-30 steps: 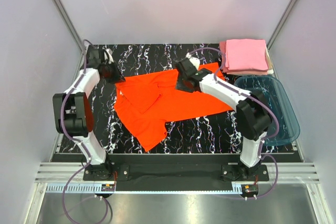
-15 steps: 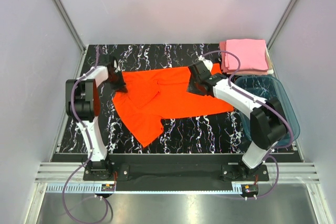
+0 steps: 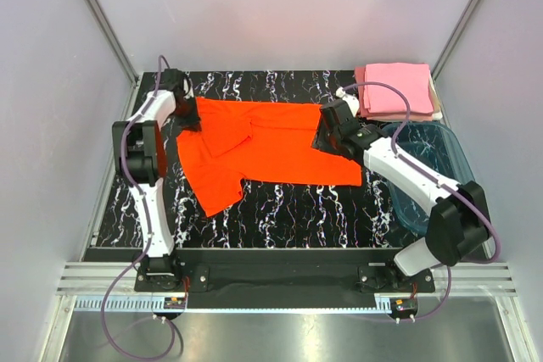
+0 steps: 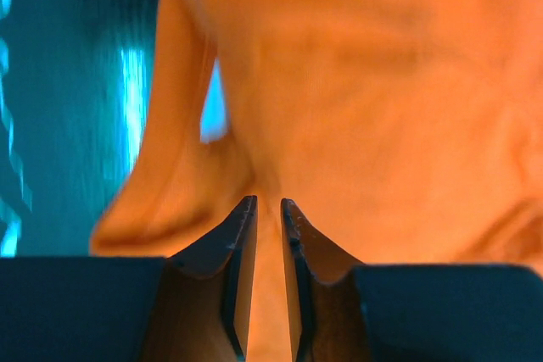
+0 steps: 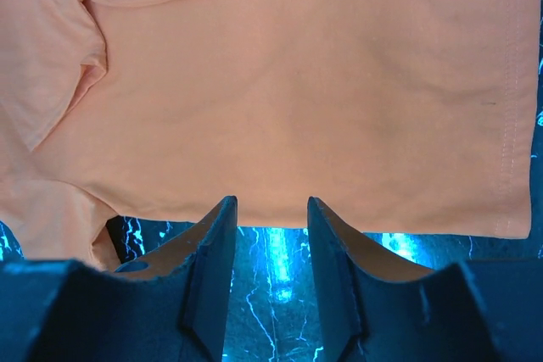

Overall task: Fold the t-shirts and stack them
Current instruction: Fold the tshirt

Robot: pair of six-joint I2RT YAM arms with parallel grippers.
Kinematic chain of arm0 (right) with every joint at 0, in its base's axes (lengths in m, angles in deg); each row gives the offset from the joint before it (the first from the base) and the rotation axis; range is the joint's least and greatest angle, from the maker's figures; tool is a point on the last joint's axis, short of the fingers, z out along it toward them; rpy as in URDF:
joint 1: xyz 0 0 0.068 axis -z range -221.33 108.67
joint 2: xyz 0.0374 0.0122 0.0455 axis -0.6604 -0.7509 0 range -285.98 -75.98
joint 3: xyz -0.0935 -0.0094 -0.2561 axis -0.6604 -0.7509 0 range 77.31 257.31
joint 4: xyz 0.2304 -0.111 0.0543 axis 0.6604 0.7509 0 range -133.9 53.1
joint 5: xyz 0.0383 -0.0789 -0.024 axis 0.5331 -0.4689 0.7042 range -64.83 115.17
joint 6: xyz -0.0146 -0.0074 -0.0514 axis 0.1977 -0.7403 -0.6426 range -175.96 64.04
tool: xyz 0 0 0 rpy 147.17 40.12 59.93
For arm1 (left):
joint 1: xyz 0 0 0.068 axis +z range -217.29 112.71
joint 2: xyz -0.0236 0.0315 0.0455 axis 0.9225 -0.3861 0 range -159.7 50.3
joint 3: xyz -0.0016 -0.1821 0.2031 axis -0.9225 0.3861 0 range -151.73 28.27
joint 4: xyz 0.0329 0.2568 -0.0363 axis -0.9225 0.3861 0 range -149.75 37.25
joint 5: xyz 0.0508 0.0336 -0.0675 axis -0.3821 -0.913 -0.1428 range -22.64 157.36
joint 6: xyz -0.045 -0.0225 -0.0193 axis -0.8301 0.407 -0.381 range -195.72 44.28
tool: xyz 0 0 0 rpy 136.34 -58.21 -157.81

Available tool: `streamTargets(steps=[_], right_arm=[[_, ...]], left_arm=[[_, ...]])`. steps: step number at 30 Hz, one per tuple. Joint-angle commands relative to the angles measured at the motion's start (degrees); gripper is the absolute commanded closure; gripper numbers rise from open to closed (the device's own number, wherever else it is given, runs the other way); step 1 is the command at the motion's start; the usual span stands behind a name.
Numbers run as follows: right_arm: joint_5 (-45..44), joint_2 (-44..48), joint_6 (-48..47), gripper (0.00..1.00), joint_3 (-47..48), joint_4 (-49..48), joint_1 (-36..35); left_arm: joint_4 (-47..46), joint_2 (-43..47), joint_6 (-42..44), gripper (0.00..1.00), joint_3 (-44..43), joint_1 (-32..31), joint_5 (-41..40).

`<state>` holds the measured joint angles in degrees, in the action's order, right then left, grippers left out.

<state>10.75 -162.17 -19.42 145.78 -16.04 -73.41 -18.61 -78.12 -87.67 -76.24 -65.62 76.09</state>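
Observation:
An orange-red t-shirt (image 3: pixel 271 142) lies spread across the black marbled table (image 3: pixel 297 205), with one sleeve pointing toward the near left. My left gripper (image 3: pixel 188 118) sits at the shirt's far left corner. In the left wrist view the narrow jaws of the left gripper (image 4: pixel 267 201) are just opening over the orange cloth (image 4: pixel 382 82). My right gripper (image 3: pixel 327 129) is at the shirt's right part. In the right wrist view the right gripper (image 5: pixel 271 201) stands open, bare table (image 5: pixel 280 269) between the jaws and the flat shirt (image 5: pixel 297 82) edge at the fingertips. Folded pink t-shirts (image 3: pixel 397 91) are stacked at the far right.
A translucent teal tub (image 3: pixel 441 171) stands at the right edge of the table, beside the right arm's forearm and just in front of the pink stack. Grey walls close in the table on the left, back and right.
The right gripper moved a little to the right, away from the left one. The shirt was already spread flat and shifted a little toward the far left. The left jaws have opened slightly.

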Motion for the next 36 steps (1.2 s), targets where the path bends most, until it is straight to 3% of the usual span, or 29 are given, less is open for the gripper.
streamTargets(steps=[1, 6, 7, 12, 16, 19, 27, 36], right_arm=[[0.0, 2.7, 0.9, 0.54, -1.2, -1.6, 0.3], [1.2, 6.2, 2.3, 0.54, -5.3, -3.4, 0.3], [1.9, 7.1, 2.6, 0.54, -6.5, -4.0, 0.3], [5.0, 10.4, 4.0, 0.54, -9.2, -4.8, 0.3], [5.1, 14.7, 4.3, 0.54, -11.4, -5.3, 0.3], [5.2, 16.1, 4.7, 0.54, -12.7, -5.8, 0.3], [6.1, 17.6, 5.5, 0.53, -14.6, -6.1, 0.3], [2.9, 21.3, 6.7, 0.53, -17.1, -6.0, 0.3]], left_arm=[[2.1, 15.4, -0.4, 0.77, 7.6, 0.5, 1.2], [-5.3, 34.6, -6.3, 0.64, 32.0, 0.6, 0.3], [-6.4, 39.9, -9.4, 0.64, 39.6, 0.6, -0.4], [-7.5, 51.3, -15.2, 0.62, 57.6, -1.4, -1.3], [-8.1, 60.3, -18.2, 0.59, 65.1, -3.3, -1.9], [-8.3, 62.1, -20.2, 0.59, 67.5, -4.5, 0.1], [-8.9, 60.4, -24.4, 0.57, 70.6, -8.5, -6.6], [-11.6, 58.2, -27.0, 0.57, 73.4, -12.7, -8.5]])
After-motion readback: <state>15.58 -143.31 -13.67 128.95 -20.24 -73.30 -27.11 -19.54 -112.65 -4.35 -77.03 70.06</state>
